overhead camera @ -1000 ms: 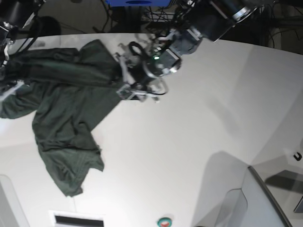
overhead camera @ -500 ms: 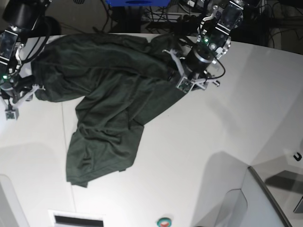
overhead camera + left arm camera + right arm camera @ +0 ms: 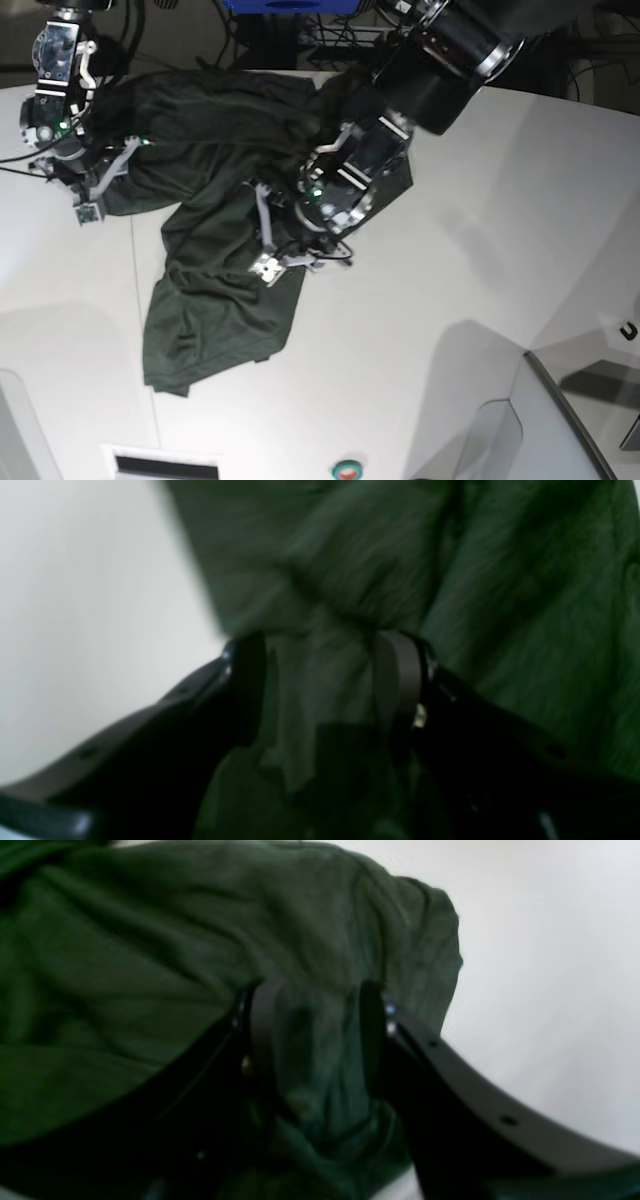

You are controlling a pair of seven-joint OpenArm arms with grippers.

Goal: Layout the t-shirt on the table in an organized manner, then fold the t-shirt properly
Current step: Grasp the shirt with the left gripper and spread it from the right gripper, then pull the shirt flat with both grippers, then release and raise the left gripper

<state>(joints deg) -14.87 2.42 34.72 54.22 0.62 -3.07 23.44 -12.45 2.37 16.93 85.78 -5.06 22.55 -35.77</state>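
The dark green t-shirt [image 3: 215, 190] lies rumpled across the far left of the white table [image 3: 430, 320], with one part trailing toward the near edge. My left gripper [image 3: 268, 262] is low over the shirt's middle. In the left wrist view, creased t-shirt [image 3: 375, 555] cloth fills the gap of the left gripper [image 3: 320, 680], and the table [image 3: 75, 605] shows at the left. My right gripper [image 3: 88, 205] is at the shirt's left edge. In the right wrist view a bunched t-shirt [image 3: 200, 940] fold sits between the fingers of the right gripper [image 3: 320, 1030], with the table [image 3: 550, 965] beyond.
A grey bin-like edge [image 3: 560, 420] stands at the near right. A white panel with a dark slot [image 3: 165, 463] and a small round button [image 3: 347, 468] sit at the near edge. Dark cables and a blue object [image 3: 290, 5] lie beyond the far edge.
One second ago the shirt was bunched at the left; the left gripper dragged it wide to the right. Since then that gripper has swung back left and nearer, and the right gripper has shifted slightly right.
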